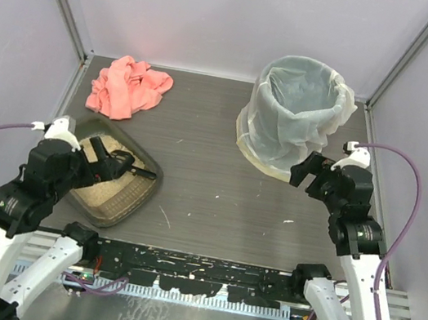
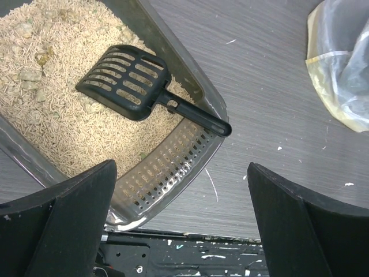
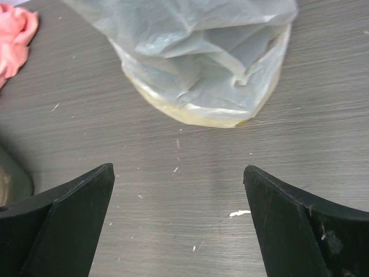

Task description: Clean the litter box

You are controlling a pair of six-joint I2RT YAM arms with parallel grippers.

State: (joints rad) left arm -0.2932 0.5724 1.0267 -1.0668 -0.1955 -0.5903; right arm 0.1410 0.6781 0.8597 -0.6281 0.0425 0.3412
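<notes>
One litter box [image 1: 137, 194] sits front-left on the table, with one black scoop [image 2: 124, 81] lying on its litter. One lined bin [image 1: 296, 116] stands back-right and one pink cloth [image 1: 127, 87] back-left. My left gripper [image 2: 180, 170] hangs over the box, jaws wide apart and empty. My right gripper [image 3: 179, 170], near the bin, is likewise spread and empty.

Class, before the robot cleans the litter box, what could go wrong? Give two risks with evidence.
1. The black slotted plastic scoop rests its handle on the rim of the shallow dark plastic litter box; the open left end effector might catch that rim and drag the box.
2. The round bin with whitish liner stands across the grey table; carried beige litter could spill.
</notes>
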